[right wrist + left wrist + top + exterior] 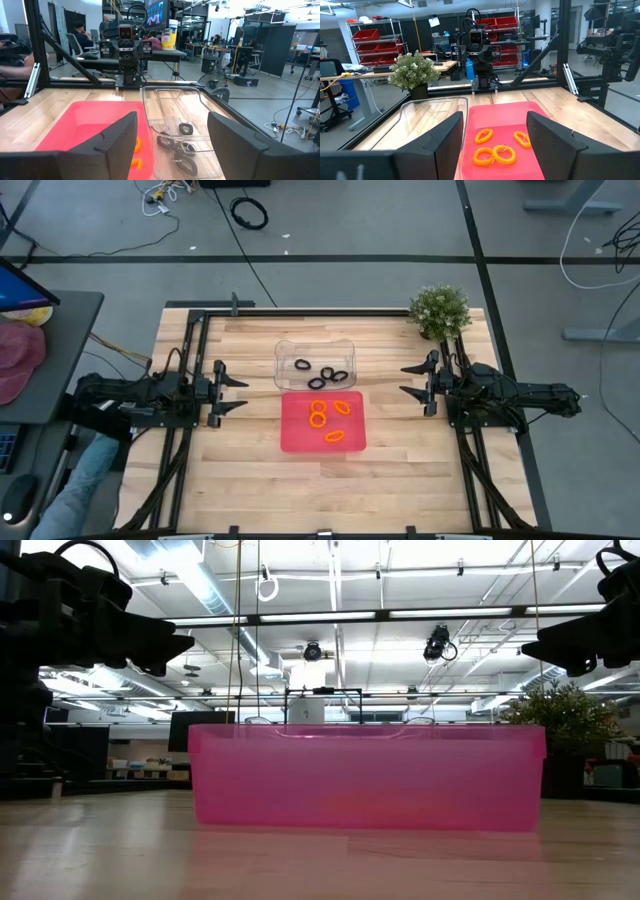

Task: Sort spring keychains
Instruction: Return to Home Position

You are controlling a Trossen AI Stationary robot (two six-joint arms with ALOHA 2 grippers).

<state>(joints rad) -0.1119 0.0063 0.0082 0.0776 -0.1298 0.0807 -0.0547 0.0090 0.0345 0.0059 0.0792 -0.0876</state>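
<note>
A red tray [295, 438] lies mid-table and holds four orange spring keychains [318, 414], which the left wrist view shows lying flat on its floor [494, 154]. Just beyond its far side is a clear tray [288, 352] holding four black spring keychains [327, 373], also seen in the right wrist view [180, 142]. My left gripper [246, 393] hovers open to the left of the trays and touches nothing. My right gripper [402, 379] hovers open to their right and touches nothing. In the low view the red tray's wall [365, 775] hides what is inside.
A potted plant [440, 310] stands at the table's far right corner. Bare wood lies between each gripper and the trays and along the near edge [320, 500]. A person's leg [85, 480] shows off the table's near left, beside a desk with a pink cap [20, 355].
</note>
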